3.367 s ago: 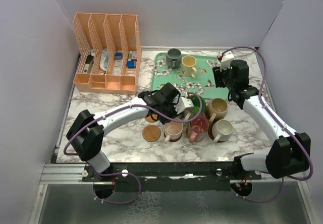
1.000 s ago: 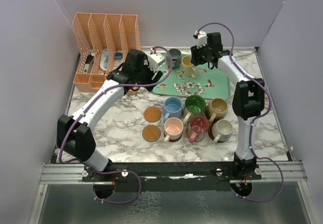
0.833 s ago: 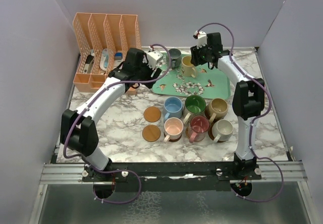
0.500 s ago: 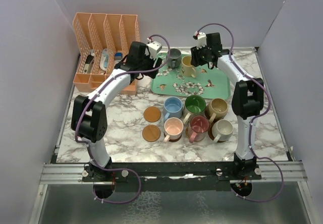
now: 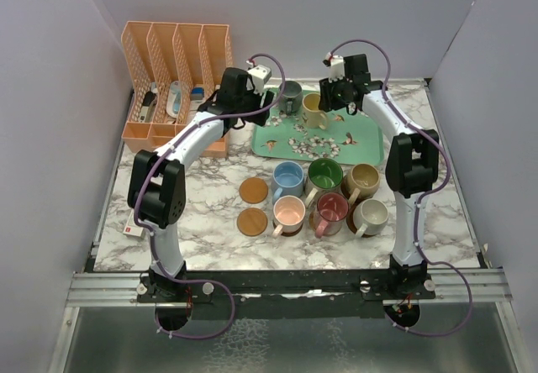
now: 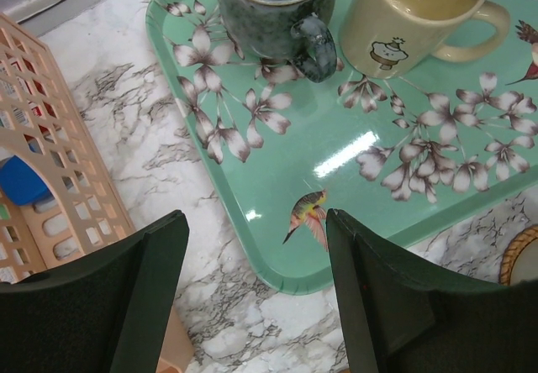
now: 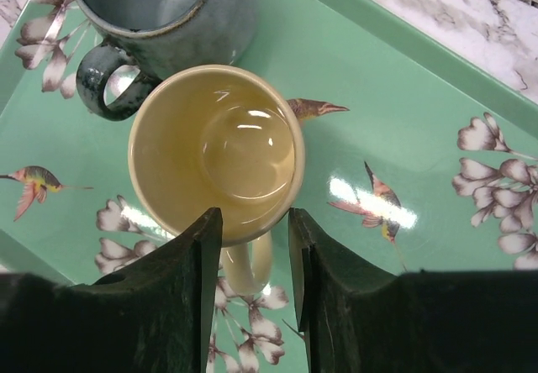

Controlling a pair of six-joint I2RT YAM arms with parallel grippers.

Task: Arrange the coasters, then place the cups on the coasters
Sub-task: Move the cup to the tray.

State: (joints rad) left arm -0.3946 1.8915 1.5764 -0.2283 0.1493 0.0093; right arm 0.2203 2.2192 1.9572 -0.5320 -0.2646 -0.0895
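On the teal floral tray (image 5: 336, 138) stand a grey cup (image 5: 290, 96) and a yellow cup (image 5: 315, 111). My right gripper (image 7: 252, 222) hovers over the yellow cup (image 7: 214, 150), narrowly open, its jaws either side of the handle (image 7: 248, 264) with a gap still showing. My left gripper (image 6: 255, 230) is open and empty above the tray's near-left corner (image 6: 294, 264), short of the grey cup (image 6: 269, 7). Blue (image 5: 288, 180), green (image 5: 324, 174), tan (image 5: 363, 180), pink (image 5: 289, 214), dark red (image 5: 332, 209) and cream (image 5: 370, 215) cups sit on coasters. Two bare coasters (image 5: 253, 191) (image 5: 251, 221) lie left of them.
A peach mesh desk organizer (image 5: 178, 87) with small items stands at the back left, close to my left arm; its wall (image 6: 50, 163) is just left of the left gripper. White walls enclose the marble table (image 5: 185, 222) on three sides.
My left gripper swung back and slightly left, from over the cups in front of the tray to the tray's left corner near the grey cup. The right gripper stayed over the yellow cup while its jaws narrowed around the handle.
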